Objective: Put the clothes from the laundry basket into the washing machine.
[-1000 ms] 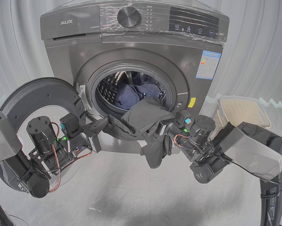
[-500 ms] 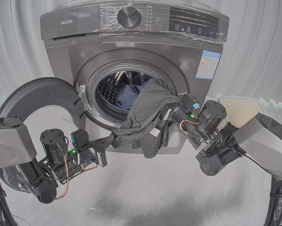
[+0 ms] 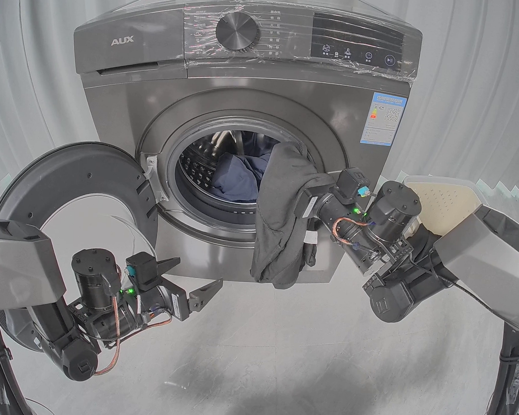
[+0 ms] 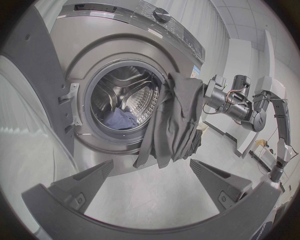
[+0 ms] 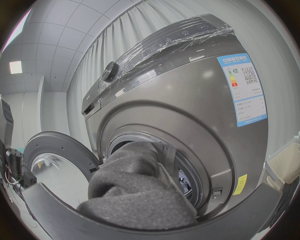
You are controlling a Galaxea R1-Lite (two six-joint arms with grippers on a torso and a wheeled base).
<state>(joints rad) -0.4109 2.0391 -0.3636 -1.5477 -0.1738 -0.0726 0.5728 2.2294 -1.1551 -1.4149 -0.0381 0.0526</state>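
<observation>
Grey floor [image 3: 275, 356], pale curtains [image 3: 478, 101]; garment [image 3: 279, 218] hangs before washing machine [image 3: 132, 112].

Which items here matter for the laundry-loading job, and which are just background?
Job:
- grey garment, held by the right gripper
- left gripper, open and empty
- blue clothes in the drum
- washing machine, its door open
- laundry basket

Background:
- curtain
- label on the machine front

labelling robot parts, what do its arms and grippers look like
Both arms are dark grey with light grey boxy shells. Black cylindrical wrist motors, coppery cables, green lights, teal tabs. The left gripper has dark grey wedge fingers with ribbed tips.
</observation>
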